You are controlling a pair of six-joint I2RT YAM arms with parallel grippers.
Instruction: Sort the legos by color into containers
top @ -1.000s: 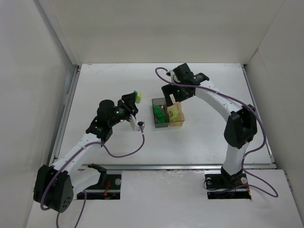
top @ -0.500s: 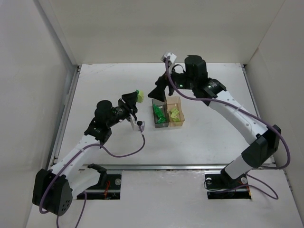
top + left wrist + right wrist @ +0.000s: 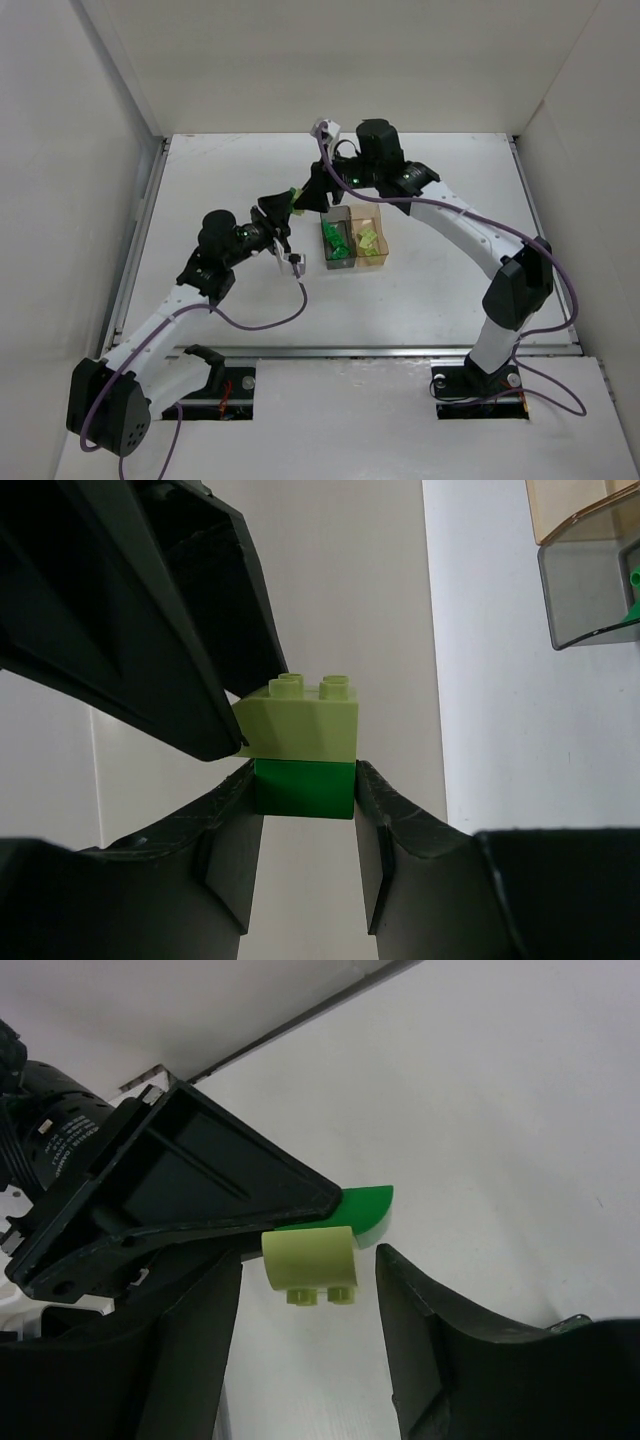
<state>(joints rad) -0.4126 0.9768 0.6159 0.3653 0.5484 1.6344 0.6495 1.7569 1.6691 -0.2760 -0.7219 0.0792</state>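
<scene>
My left gripper (image 3: 279, 207) is shut on a dark green lego (image 3: 305, 788) and holds it above the table, left of the containers. A pale yellow-green lego (image 3: 298, 718) is stacked on it. My right gripper (image 3: 306, 195) is open, and its jaws stand on either side of the pale lego (image 3: 308, 1260) with gaps on both sides. The dark green lego (image 3: 362, 1207) shows behind it. The smoky grey container (image 3: 338, 264) holds dark green legos (image 3: 334, 240). The adjoining amber container (image 3: 375, 262) holds pale legos (image 3: 367, 240).
The containers stand mid-table, right of both grippers; their corners show in the left wrist view, amber (image 3: 580, 505) and grey (image 3: 585, 590). White walls enclose the table on three sides. The right arm reaches over the far side of the containers.
My right arm has swung left from above the containers to the stacked legos, and its open jaws now straddle the pale one. My left gripper has barely moved.
</scene>
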